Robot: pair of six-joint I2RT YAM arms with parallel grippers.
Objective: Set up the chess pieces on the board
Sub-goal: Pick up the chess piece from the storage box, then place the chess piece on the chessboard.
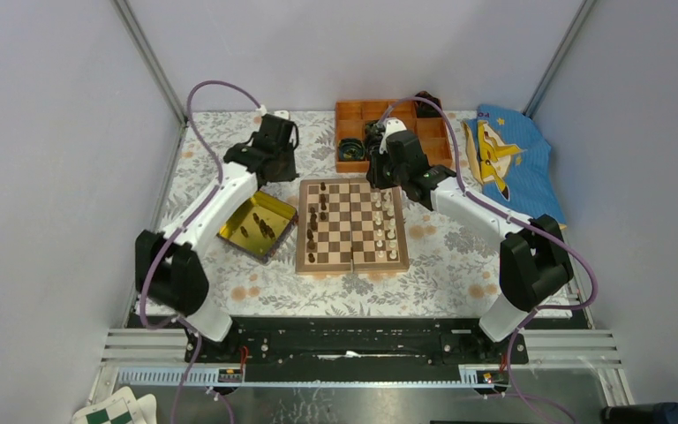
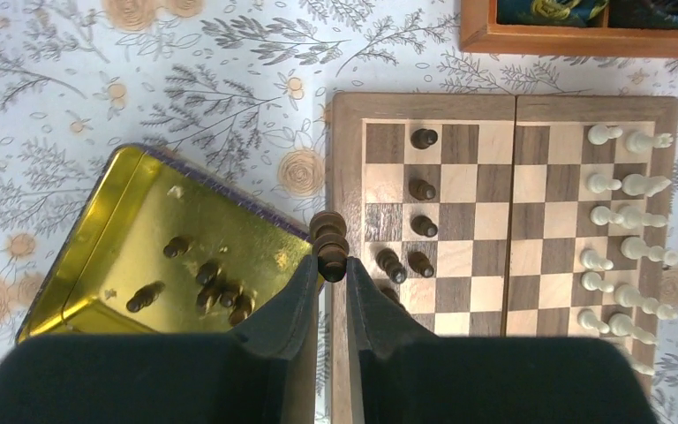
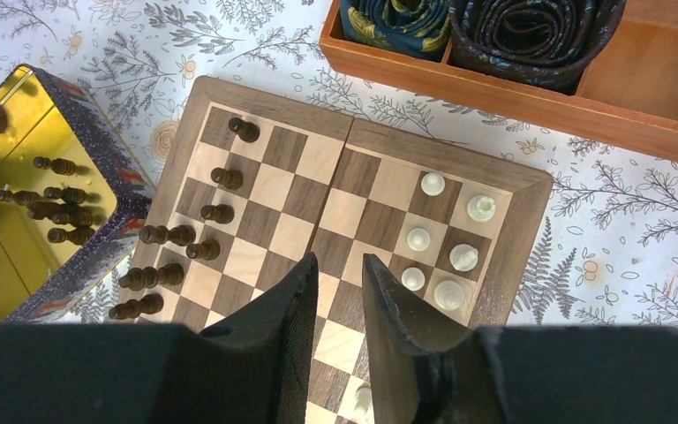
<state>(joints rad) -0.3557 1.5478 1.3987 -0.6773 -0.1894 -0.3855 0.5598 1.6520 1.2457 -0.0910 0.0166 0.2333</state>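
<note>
The chessboard [image 1: 353,265] lies mid-table. Several dark brown pieces [image 1: 315,221] stand on its left columns and several cream pieces [image 1: 387,225] on its right columns. My left gripper [image 2: 331,265] is shut on a dark brown piece [image 2: 329,240], held above the board's left border [image 2: 344,132] beside the gold tray. In the top view the left gripper [image 1: 275,170] is at the board's far left corner. My right gripper [image 3: 340,261] is open and empty above the board's far middle [image 1: 384,172], with cream pieces [image 3: 448,256] to its right.
A gold tray [image 2: 97,221] left of the board holds several loose dark pieces [image 2: 216,287]. An orange compartmented box [image 1: 353,115] with coiled rolls [image 3: 530,40] stands behind the board. A blue printed cloth [image 1: 503,159] lies at the far right.
</note>
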